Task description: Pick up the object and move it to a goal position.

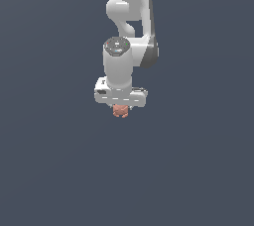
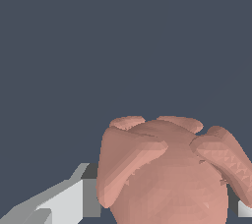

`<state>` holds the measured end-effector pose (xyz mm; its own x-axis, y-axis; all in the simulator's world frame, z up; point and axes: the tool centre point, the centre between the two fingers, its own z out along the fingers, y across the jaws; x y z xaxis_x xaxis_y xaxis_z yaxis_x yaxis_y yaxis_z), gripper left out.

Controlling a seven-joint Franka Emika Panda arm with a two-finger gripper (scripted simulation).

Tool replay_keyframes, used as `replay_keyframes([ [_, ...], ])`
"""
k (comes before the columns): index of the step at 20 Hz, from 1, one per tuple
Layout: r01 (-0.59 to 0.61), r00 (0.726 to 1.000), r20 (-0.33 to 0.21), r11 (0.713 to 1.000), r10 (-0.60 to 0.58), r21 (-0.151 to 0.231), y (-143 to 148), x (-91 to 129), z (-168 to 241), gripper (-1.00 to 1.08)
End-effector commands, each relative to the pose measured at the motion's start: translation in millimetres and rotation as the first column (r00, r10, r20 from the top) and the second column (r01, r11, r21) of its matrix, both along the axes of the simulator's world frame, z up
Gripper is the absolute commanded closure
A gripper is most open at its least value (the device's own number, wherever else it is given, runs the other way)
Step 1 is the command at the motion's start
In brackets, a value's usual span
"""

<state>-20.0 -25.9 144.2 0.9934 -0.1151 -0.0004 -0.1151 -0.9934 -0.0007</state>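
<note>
The object [image 1: 120, 111] is a small lumpy salmon-pink blob that peeks out from under the white hand of my gripper [image 1: 120, 105] in the middle of the exterior view. In the wrist view the object [image 2: 167, 169] fills the space between the two fingers. One grey-white finger [image 2: 69, 201] lies against one flank, and the edge of the other finger [image 2: 244, 209] shows at the opposite flank. Both pads appear to touch the blob, so my gripper [image 2: 162, 206] is shut on it. The fingertips are hidden in the exterior view.
A plain dark blue-grey ground [image 1: 49, 160] lies all around. The white arm [image 1: 130, 2] reaches in from the top of the exterior view. No goal marker or other thing shows.
</note>
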Motion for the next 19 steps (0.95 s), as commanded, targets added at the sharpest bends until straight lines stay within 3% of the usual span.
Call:
replay_keyframes([
  [1, 0.0, 1.0, 0.0, 1.0, 0.0, 0.0, -15, -8, 23, 1.08],
  [11, 0.0, 1.0, 0.0, 1.0, 0.0, 0.001, -60, -30, 91, 1.08],
  [19, 0.0, 1.0, 0.0, 1.0, 0.0, 0.0, -72, -33, 109, 1.08],
])
